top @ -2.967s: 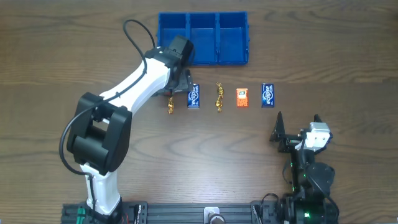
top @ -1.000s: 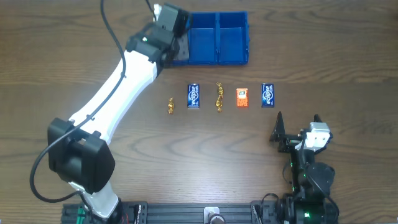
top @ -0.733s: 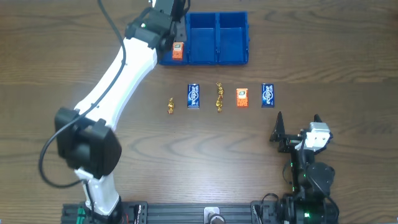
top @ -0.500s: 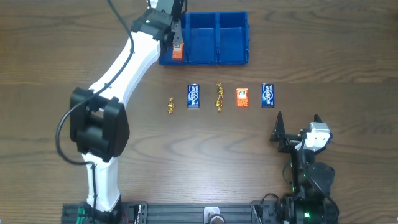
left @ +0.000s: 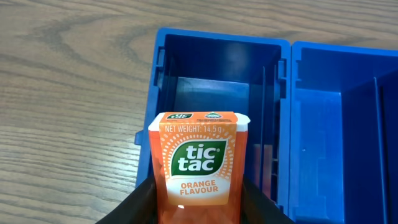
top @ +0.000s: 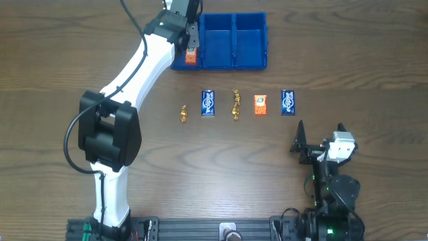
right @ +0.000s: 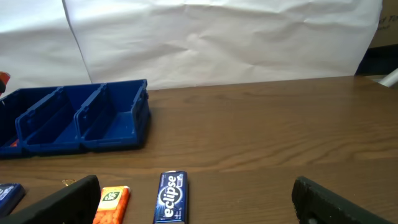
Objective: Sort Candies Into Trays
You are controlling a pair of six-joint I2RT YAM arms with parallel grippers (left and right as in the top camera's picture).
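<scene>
The left jaws are clamped on the two sides of an orange mint box point(left: 200, 165), held upright with its label facing the wrist camera. The box hangs above the left compartment of the blue tray point(left: 221, 36). From above, the gripper hides the held box; the orange box point(top: 192, 55) that shows is another, already lying in the tray. The tray has three compartments side by side and lies at the far side of the wooden counter point(top: 374, 67). The white left arm point(top: 134, 73) stretches from its base at the near left up to the tray.

The right jaws stand wide apart with nothing between them, their dark fingers point(top: 299, 137) raised just above the right arm point(top: 331, 181), at the near right of the counter.

Between the tray and the right jaws, a row of candies lies across the counter, each apart from the next. From left to right: a gold-wrapped candy point(top: 183, 114), a blue candy pack point(top: 208, 103), a pair of gold-wrapped candies point(top: 235, 104) lying one beyond the other, a third orange mint box point(top: 260, 105) and a second blue candy pack point(top: 288, 102). The right wrist view looks along the counter past the third orange mint box point(right: 112, 202) and the second blue candy pack point(right: 170, 198) to the tray point(right: 81, 118), with a white sheet point(right: 217, 37) behind.
</scene>
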